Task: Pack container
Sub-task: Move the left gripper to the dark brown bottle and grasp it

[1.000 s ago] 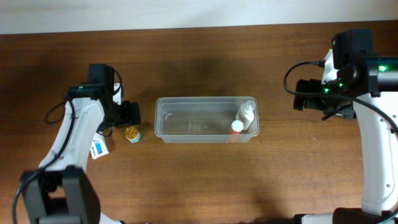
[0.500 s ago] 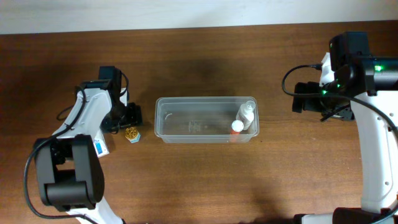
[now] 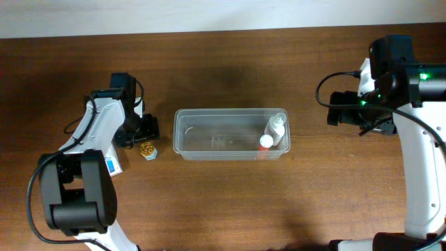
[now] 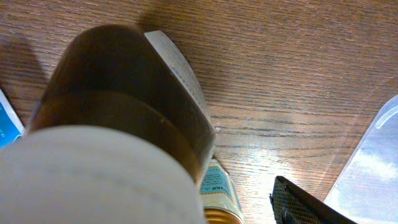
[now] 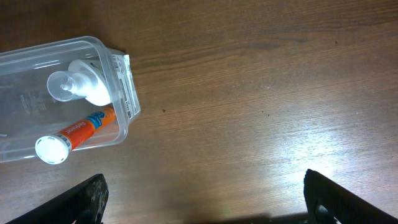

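Observation:
The clear plastic container (image 3: 209,136) lies at the table's middle and shows in the right wrist view (image 5: 118,74). At its right end are a white bottle with a clear cap (image 3: 277,127) and an orange tube (image 3: 265,143). My left gripper (image 3: 144,130) is left of the container, just above a small gold-lidded jar (image 3: 148,150). In the left wrist view a brown bottle with a white cap (image 4: 124,124) fills the frame and hides one finger. The other finger (image 4: 305,205) stands apart from it, with the jar (image 4: 219,193) between. My right gripper (image 3: 339,109) is open and empty, right of the container.
A blue and white sachet (image 3: 111,165) lies left of the jar, below the left arm. The container's edge (image 4: 373,162) is close to the right of the left gripper. Bare wooden table lies around both arms.
A second ago the left arm swung its elbow in and the gripper shifted slightly right toward the jar. The right arm sank slightly. Nothing moved in the last half second.

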